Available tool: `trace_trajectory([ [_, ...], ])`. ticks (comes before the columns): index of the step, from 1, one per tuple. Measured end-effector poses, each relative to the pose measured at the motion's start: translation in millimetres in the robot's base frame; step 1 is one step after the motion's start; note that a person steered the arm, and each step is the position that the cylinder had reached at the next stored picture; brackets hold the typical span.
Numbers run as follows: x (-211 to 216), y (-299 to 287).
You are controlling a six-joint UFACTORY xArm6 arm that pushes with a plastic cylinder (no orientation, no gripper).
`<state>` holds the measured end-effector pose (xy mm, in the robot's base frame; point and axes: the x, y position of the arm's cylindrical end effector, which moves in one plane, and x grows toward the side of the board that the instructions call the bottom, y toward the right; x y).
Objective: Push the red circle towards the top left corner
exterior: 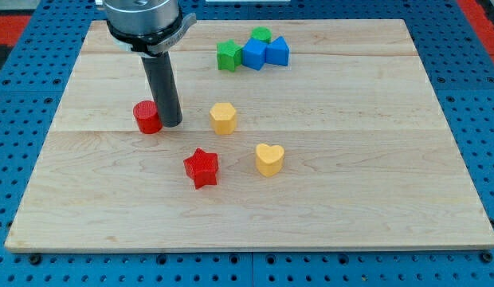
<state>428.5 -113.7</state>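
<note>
Blue perforated panelling surrounds a pale wooden desk (350, 207), whose planks run from left to right across the view. We work here with a single arm ending in a straight dark rod; it carries no jaws, so we can report neither an open nor a closed state for them. Our rod descends from a grey round mount at the far left of the scene, and my tip (170, 125) rests on the desk directly against the right side of the red circle (147, 117). That red circle, a short cylinder, sits in the left half of the desk, roughly midway between the near and far edges and well apart from the far left corner.

To the right of my tip, separated by a clear gap, stands a yellow block of roughly hexagonal outline (223, 117). Nearer to us lies the red star (201, 167), and just to its right, apart from it, the yellow heart (269, 159). Near the far edge, about at the centre, we see four blocks clustered closely: a green star-like block (228, 56) on the left, a blue block (252, 55) beside it, a second blue block (278, 51) on the right, and a green rounded block (261, 34) behind them, partly hidden. Whether these four touch one another we cannot tell with certainty.
</note>
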Motion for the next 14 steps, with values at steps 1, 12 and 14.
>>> trace_trajectory([
  [1,-0.2,-0.7],
  [12,-74.6,-73.0],
  [14,-94.8,-83.5],
])
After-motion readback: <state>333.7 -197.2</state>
